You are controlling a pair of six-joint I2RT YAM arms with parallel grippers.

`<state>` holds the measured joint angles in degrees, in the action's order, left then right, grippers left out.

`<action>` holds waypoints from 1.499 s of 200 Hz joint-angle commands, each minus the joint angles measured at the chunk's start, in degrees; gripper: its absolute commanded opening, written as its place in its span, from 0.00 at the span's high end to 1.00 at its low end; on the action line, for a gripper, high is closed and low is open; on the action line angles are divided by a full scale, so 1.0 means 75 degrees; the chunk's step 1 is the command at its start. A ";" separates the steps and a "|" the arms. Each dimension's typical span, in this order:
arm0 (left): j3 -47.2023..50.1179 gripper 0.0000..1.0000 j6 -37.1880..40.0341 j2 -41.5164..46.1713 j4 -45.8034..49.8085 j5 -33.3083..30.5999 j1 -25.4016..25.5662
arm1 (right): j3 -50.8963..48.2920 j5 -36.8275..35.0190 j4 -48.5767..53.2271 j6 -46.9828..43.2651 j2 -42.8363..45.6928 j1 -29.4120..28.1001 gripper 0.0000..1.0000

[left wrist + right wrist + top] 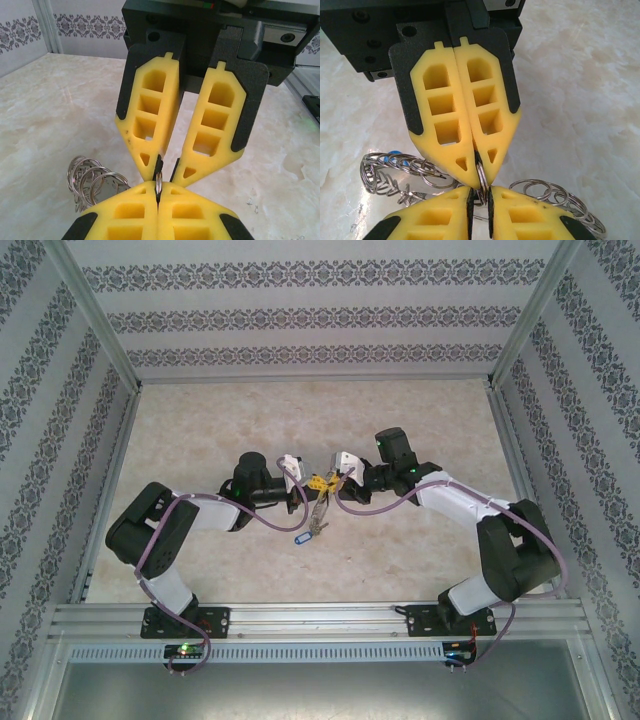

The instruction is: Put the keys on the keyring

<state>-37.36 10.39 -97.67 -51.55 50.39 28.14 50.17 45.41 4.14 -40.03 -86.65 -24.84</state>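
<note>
big pale table, and over its middle the left arm and right arm are bent in nose to nose. left fingers are clenched tight on the keyring, pinned right between the two. right fingers sit a sliver apart round that same loop, can't tell if they're biting. spare rings spill either side, a blue key tag trailing lowest. mid-threading, i'd say; next wants one steady hold while the other works a key along the wire.
</note>
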 commanded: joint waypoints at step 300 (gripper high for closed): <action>-0.1983 0.82 0.1950 0.0315 0.5197 0.0259 0.0092 | 0.2045 -0.1334 0.2744 -0.1611 -0.0269 -0.1139 1.00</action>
<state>-50.39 26.55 -93.21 -11.84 51.96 27.64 62.94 29.63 26.87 -51.03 -87.92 -30.15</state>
